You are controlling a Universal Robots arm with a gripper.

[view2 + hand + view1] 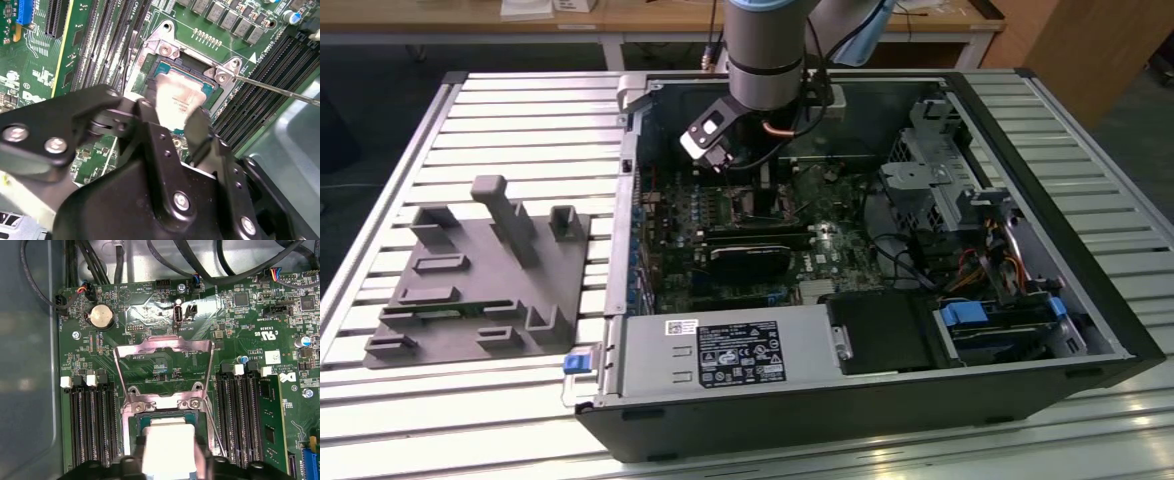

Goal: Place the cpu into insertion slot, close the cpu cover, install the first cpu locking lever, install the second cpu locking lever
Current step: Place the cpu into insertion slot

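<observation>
The cpu (169,447), a small square chip with a bright silver top, lies low over the insertion slot (134,426) on the green motherboard. My gripper (169,456) is closing on it, one black finger (138,454) at each side. In the second wrist view the cpu (175,95) sits inside the socket frame (165,48) between the fingers (146,111). The cpu cover (165,343), a thin silvery frame, is swung open and lies back beyond the slot. A thin wire locking lever (280,89) juts out beside the socket. In the exterior view my gripper (736,172) reaches into the open case.
Black memory slots (90,425) flank the socket on both sides, and a coin battery (101,316) lies past the cover. A black card (750,245), drive cage (927,190) and cables (987,260) crowd the case (1101,300). A grey fixture plate (480,280) rests at the exterior view's left.
</observation>
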